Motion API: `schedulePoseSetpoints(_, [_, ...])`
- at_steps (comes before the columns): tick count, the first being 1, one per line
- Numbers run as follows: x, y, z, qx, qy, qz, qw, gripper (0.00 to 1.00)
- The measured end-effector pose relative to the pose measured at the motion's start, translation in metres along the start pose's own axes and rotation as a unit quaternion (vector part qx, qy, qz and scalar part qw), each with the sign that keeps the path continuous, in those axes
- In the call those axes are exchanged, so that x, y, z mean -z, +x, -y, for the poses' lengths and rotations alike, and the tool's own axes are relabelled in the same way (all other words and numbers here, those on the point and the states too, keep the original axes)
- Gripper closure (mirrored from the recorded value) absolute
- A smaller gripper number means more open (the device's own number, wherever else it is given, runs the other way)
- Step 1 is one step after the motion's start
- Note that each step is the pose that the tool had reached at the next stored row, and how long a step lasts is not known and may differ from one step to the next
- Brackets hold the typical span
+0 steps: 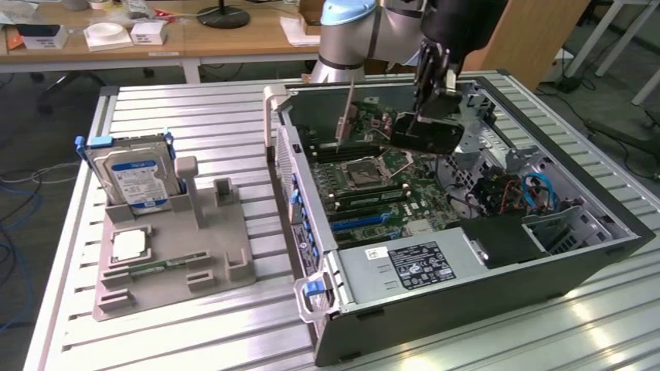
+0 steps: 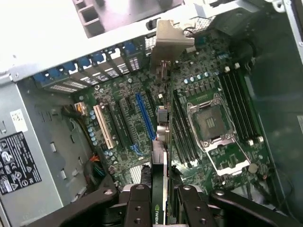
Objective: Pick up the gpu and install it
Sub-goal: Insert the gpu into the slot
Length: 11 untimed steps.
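Blue-labelled hard drive (image 1: pixel 132 176) upright in grey holder (image 1: pixel 175 267), well apart from open computer case (image 1: pixel 577 255)

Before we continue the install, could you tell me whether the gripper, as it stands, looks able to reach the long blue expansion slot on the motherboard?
Probably yes: the gripper, shut on the black gpu card, hangs over the open case, with nothing between the card and the blue slot.

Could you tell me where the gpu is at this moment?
The gpu is held edge-on in the gripper above the motherboard inside the open computer case, near the empty CPU socket.
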<state>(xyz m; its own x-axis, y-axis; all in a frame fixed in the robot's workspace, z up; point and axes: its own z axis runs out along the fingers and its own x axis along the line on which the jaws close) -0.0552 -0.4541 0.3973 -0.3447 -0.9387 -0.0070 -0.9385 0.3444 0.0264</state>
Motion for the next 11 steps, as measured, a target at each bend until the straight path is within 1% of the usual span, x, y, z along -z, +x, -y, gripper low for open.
schedulePoseSetpoints(3, [-0.0026, 0.0, 0.0001, 0.027, 0.0002, -0.0006, 0.9996, 0.74])
schedulePoseSetpoints(6, [-0.0054, 0.0, 0.0002, 0.054, 0.0002, -0.0011, 0.9986, 0.74])
schedulePoseSetpoints(9, [-0.0089, 0.0, 0.0002, 0.081, 0.0, -0.0019, 0.9967, 0.74])
schedulePoseSetpoints(11, [-0.0114, 0.0, 0.0003, 0.099, -0.0001, -0.0024, 0.995, 0.74])
